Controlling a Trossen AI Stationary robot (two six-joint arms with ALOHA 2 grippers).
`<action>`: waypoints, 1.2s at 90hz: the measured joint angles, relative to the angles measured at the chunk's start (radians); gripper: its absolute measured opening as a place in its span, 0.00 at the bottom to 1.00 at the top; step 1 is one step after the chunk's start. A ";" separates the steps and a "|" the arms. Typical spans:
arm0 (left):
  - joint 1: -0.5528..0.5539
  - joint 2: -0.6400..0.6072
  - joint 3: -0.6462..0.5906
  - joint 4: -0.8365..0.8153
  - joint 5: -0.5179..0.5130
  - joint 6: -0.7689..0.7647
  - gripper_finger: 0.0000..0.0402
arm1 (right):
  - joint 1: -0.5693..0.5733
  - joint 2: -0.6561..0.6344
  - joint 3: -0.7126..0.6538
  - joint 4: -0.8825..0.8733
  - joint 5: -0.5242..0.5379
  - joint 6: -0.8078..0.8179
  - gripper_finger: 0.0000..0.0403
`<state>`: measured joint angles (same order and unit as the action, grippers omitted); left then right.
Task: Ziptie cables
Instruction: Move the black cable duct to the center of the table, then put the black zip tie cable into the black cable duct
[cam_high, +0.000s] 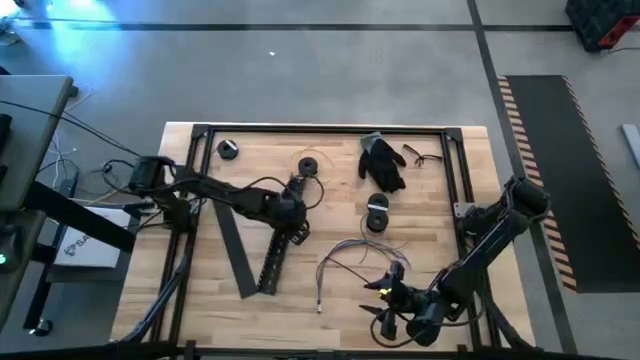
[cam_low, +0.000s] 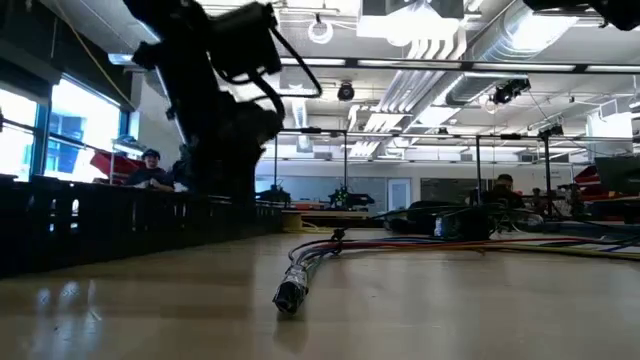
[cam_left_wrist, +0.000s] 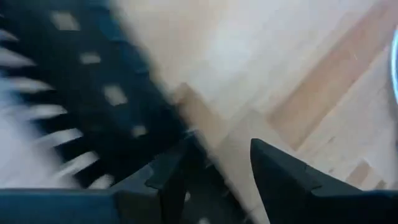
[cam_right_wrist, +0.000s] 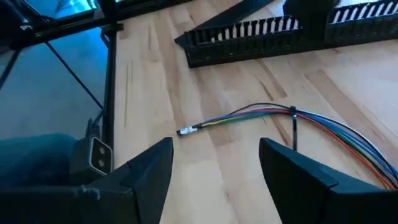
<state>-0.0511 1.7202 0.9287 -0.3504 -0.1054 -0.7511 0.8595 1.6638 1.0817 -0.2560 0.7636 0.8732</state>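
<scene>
The cables (cam_high: 350, 262) lie loose on the worktop (cam_high: 330, 300) toward its near right part, curving from a small plug end (cam_right_wrist: 185, 130) back toward my right arm. In my right wrist view they fan into coloured strands, and a thin black tie (cam_right_wrist: 292, 124) already wraps them at one spot. In the low view the plug end (cam_low: 290, 292) rests flat on the wood, the strands (cam_low: 420, 243) trailing away behind it.

My right end effector (cam_high: 388, 322) sits near the near edge of the worktop, just beside the cables, its fingers (cam_right_wrist: 152, 168) spread apart with nothing between them.

My left end effector (cam_high: 296, 230) hangs over the slotted black duct (cam_high: 276, 258) toward the middle left of the worktop. Its fingers (cam_left_wrist: 292, 177) stand apart, with the duct (cam_left_wrist: 93, 106) close beside them; I cannot tell whether they touch it.

Toward the far edge lie a black glove (cam_high: 382, 162), a pair of glasses (cam_high: 420, 156) and small round spools (cam_high: 228, 150).
</scene>
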 joint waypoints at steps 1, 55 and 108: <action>0.000 0.004 0.003 0.007 0.006 0.014 0.35 | 0.000 0.000 0.000 0.000 -0.002 0.000 0.55; -0.045 0.148 0.306 -0.156 0.194 0.653 0.19 | 0.000 0.000 0.000 -0.003 -0.041 -0.021 0.55; -0.401 0.110 0.510 -0.171 -0.150 0.021 0.21 | -0.192 -0.035 -0.193 -0.326 -0.176 -0.211 0.55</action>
<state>-0.4518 1.8305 1.4387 -0.5210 -0.2553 -0.7303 0.6678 1.6287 0.8886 -0.5824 0.5881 0.6618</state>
